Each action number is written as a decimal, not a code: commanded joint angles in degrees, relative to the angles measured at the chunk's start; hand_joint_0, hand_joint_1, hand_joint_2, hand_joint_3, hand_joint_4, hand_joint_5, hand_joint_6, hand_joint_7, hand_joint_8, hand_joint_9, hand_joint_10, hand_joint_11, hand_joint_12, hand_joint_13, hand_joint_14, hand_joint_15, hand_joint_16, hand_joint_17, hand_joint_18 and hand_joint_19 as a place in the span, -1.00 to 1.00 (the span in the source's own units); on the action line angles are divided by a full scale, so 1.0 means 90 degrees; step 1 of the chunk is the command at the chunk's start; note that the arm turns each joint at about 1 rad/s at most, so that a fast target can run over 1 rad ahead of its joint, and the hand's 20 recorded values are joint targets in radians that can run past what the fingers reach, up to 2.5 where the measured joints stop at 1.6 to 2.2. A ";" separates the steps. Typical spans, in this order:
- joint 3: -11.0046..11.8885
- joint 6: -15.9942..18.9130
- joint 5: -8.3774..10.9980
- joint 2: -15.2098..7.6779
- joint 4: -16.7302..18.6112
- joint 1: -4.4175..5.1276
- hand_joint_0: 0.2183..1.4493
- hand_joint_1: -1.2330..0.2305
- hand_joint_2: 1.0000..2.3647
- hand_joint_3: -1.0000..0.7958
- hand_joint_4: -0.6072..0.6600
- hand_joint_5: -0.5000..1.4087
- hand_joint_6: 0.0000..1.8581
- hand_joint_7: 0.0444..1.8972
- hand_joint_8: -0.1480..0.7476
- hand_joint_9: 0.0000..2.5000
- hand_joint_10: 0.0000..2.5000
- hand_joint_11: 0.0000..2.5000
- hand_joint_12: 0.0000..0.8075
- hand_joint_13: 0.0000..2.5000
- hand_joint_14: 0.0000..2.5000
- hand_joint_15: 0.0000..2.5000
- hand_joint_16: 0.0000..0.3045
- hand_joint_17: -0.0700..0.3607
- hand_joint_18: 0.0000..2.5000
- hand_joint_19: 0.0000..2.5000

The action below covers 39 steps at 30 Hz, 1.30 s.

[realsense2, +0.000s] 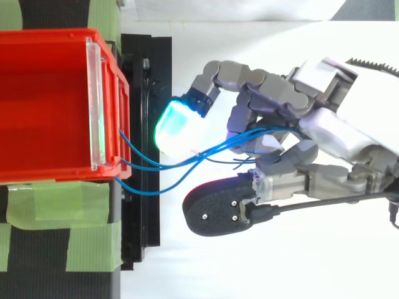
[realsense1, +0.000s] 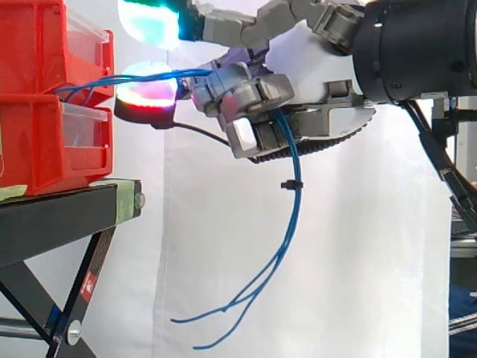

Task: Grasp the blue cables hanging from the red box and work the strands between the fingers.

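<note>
Red bins (realsense1: 41, 142) stacked on black stand (realsense1: 52, 224); robot hand (realsense1: 250, 101) held just beside them, fingers curled round blue cables (realsense1: 289, 190), strung from bin fronts through the hand, loose ends hanging below

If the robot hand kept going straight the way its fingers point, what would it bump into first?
Probably the front of the upper red bin. The hand, curled round the blue cables, points at it, and the side view shows nothing else in the gap between them.
</note>
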 commanded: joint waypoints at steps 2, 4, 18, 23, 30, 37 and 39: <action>-0.0004 -0.0309 -0.0024 0.0001 -0.0351 0.0039 0.02 -0.32 -0.99 -0.75 0.37 -0.55 -0.52 0.27 0.61 -0.72 1.00 1.00 0.54 -0.12 1.00 0.35 -0.58 -0.01 0.24 -0.38; -0.0004 -0.0309 -0.0024 0.0001 -0.0391 0.0059 0.03 -0.31 -0.99 -0.76 0.38 -0.53 -0.44 0.25 0.61 -0.69 1.00 1.00 0.55 -0.09 1.00 0.35 -0.58 -0.01 0.26 -0.38; 0.0006 -0.0309 -0.0014 0.0001 -0.0303 0.0127 0.08 -0.25 -0.98 -0.71 0.39 -0.41 -0.21 0.23 0.63 -0.54 1.00 1.00 0.53 -0.01 1.00 0.35 -0.60 -0.03 0.35 -0.39; -0.0004 -0.0309 -0.0014 0.0001 -0.0273 0.0146 0.10 -0.24 -0.98 -0.56 0.36 -0.43 -0.16 0.23 0.63 -0.52 1.00 1.00 0.53 0.00 1.00 0.35 -0.59 -0.02 0.36 -0.38; -0.0004 -0.0309 0.0044 -0.0009 -0.0273 0.0205 0.13 -0.24 -0.97 -0.36 0.36 -0.51 -0.04 0.16 0.63 -0.52 1.00 1.00 0.54 0.01 1.00 0.37 -0.59 -0.02 0.36 -0.37; 0.0006 -0.0319 0.0132 0.0001 -0.0273 0.0254 0.12 -0.15 -0.96 -0.17 0.40 -0.52 -0.10 0.16 0.62 -0.53 1.00 1.00 0.55 0.00 1.00 0.37 -0.58 0.00 0.36 -0.40; 0.0006 -0.0319 0.0132 0.0001 -0.0283 0.0283 0.11 -0.14 -0.96 -0.12 0.41 -0.50 -0.16 0.17 0.63 -0.52 1.00 1.00 0.56 0.01 1.00 0.36 -0.57 0.00 0.35 -0.42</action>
